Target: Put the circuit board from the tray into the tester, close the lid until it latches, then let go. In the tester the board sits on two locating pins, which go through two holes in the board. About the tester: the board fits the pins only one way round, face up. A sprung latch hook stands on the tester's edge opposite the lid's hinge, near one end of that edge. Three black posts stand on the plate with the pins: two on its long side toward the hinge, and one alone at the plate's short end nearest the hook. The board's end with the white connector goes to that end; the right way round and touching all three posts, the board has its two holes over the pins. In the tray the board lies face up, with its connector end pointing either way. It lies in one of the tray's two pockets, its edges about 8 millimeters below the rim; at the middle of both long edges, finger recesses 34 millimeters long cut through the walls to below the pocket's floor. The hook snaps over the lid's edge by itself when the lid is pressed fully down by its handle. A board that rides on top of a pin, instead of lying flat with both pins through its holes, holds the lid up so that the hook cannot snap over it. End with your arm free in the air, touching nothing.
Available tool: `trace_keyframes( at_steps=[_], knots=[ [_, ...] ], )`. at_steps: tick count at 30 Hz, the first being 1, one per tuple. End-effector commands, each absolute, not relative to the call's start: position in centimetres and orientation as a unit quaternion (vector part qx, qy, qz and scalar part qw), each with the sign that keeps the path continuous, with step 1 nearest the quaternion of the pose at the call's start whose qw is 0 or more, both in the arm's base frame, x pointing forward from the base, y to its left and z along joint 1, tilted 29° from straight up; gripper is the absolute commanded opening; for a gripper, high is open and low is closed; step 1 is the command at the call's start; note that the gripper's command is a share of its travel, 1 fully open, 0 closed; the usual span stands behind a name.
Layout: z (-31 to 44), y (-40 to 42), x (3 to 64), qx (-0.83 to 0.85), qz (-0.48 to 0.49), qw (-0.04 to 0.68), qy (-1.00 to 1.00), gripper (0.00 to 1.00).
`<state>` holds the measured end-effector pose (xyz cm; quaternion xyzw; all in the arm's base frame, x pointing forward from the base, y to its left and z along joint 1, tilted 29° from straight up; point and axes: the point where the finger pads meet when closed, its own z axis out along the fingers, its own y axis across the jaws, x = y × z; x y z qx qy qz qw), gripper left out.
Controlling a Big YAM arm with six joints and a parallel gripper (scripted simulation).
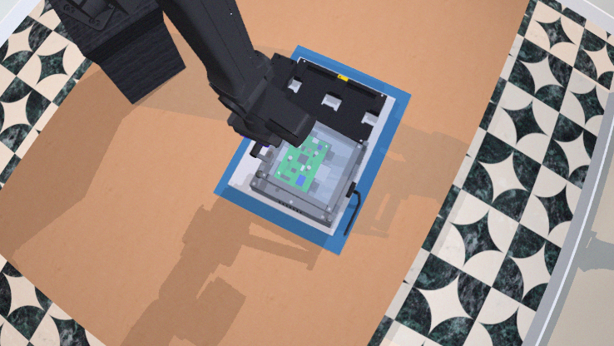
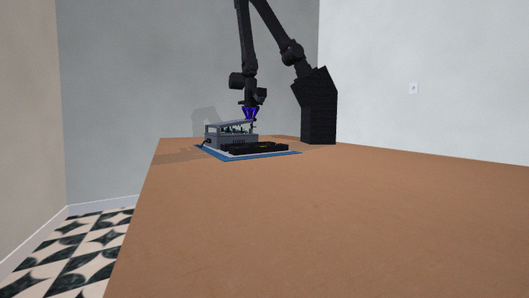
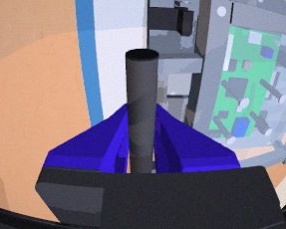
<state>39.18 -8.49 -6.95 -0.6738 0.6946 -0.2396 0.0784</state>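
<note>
Board (image 1: 302, 164) inside tester (image 1: 336, 200); tool (image 3: 142, 154) clamps lid handle (image 3: 142, 105).

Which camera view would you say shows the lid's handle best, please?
The wrist view: the dark cylindrical handle stands centered, with the gripper shut on it. In the top view the arm hides the handle. The exterior view shows it only as a tiny dark spot at the lid's raised edge.
</note>
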Motion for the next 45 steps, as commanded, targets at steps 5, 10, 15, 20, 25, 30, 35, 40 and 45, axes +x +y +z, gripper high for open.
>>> trace_keyframes(
  at_steps=[5,10,15,20,25,30,35,40,45],
  knots=[
    [-7.8,-9.4,39.6,-0.673,-0.241,0.076,0.695,0.0],
    [-8.1,-9.5,39.8,-0.673,-0.241,0.075,0.695,0.0],
    [-8.3,-9.5,39.8,-0.673,-0.24,0.075,0.695,0.0],
    [-8.6,-9.6,39.9,-0.673,-0.24,0.075,0.695,0.0],
    [-8.8,-9.7,40.0,-0.673,-0.24,0.075,0.695,0.0],
    [-8.9,-9.7,40.0,-0.673,-0.24,0.075,0.695,0.0],
    [-9.1,-9.7,40.1,-0.673,-0.24,0.075,0.695,0.0],
    [-9.2,-9.8,40.2,-0.673,-0.24,0.075,0.695,0.0],
    [-9.3,-9.8,40.1,-0.673,-0.239,0.074,0.696,0.0]
  ],
)
